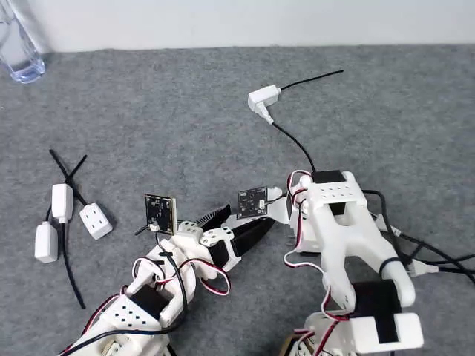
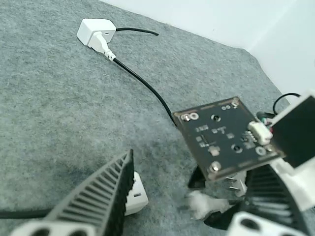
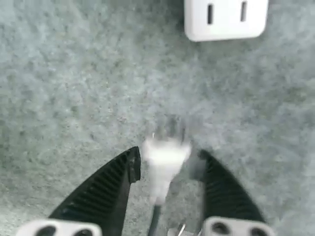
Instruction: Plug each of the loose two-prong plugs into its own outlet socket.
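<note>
My right gripper is opening around a white two-prong plug, just above the grey carpet with its prongs towards a white socket block a short way ahead. In the left wrist view the same socket block lies on the carpet below, seen past one finger of my left gripper. That gripper stands wide open. From above, the left gripper is raised in the middle, and the right arm comes in beside it.
A socket with a plug in it lies at the back centre on a black cord. At the left lie another socket and two white pieces on black cords. A glass stands in the far left corner. Cables trail at the right.
</note>
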